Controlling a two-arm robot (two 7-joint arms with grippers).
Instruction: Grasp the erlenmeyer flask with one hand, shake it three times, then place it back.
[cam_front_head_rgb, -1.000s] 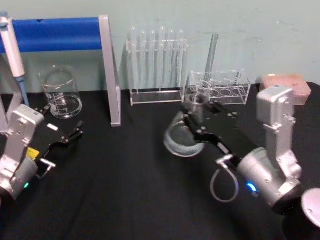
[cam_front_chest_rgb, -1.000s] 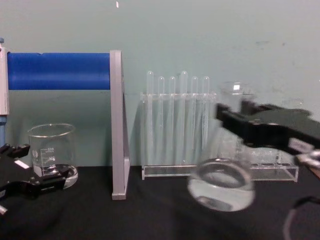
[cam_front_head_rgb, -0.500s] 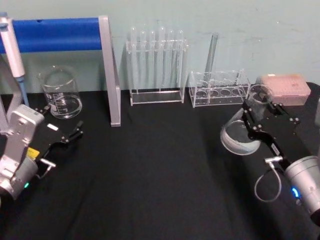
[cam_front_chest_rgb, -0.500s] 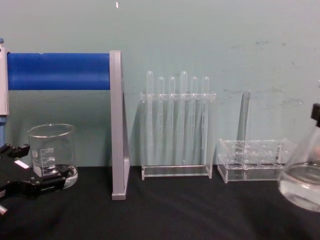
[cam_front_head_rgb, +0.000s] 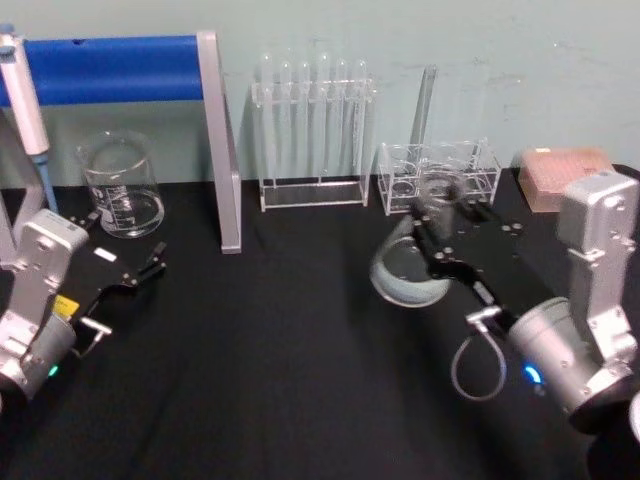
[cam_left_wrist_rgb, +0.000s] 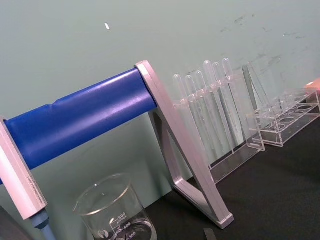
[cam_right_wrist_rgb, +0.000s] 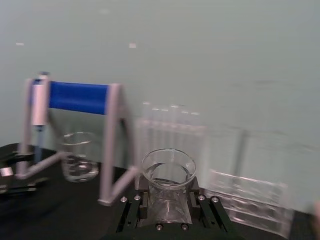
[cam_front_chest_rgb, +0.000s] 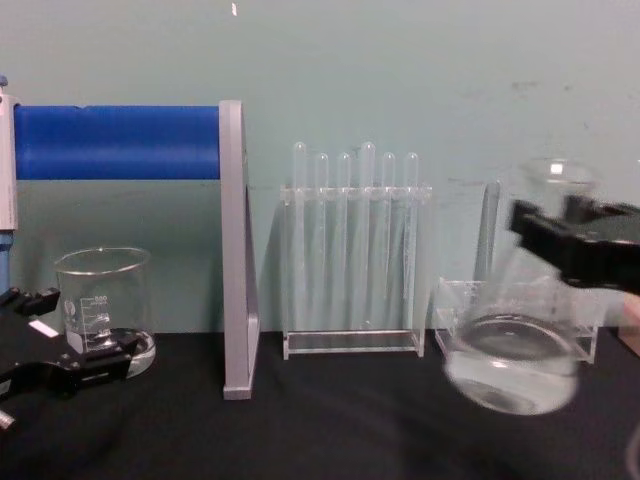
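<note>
The erlenmeyer flask (cam_front_head_rgb: 405, 272) is a clear glass cone holding a little clear liquid. It hangs tilted above the black table, right of centre. My right gripper (cam_front_head_rgb: 445, 228) is shut on its neck just below the flared rim. In the chest view the flask (cam_front_chest_rgb: 512, 375) shows blurred in front of the low rack, with the right gripper (cam_front_chest_rgb: 565, 238) across its neck. The right wrist view looks down on the flask's mouth (cam_right_wrist_rgb: 167, 172) between the black jaws of the right gripper (cam_right_wrist_rgb: 167, 214). My left gripper (cam_front_head_rgb: 135, 275) rests open near the table's left edge, close to the beaker.
A glass beaker (cam_front_head_rgb: 122, 190) stands at the back left beside a blue-barred grey stand (cam_front_head_rgb: 218, 140) with a pipette (cam_front_head_rgb: 25, 100). A rack of test tubes (cam_front_head_rgb: 315, 130) and a low acrylic rack (cam_front_head_rgb: 485, 170) line the back wall. A pink box (cam_front_head_rgb: 560, 168) sits far right.
The right gripper has swung the flask back leftward from the far right. A second ago it was further left still. The left arm has not moved.
</note>
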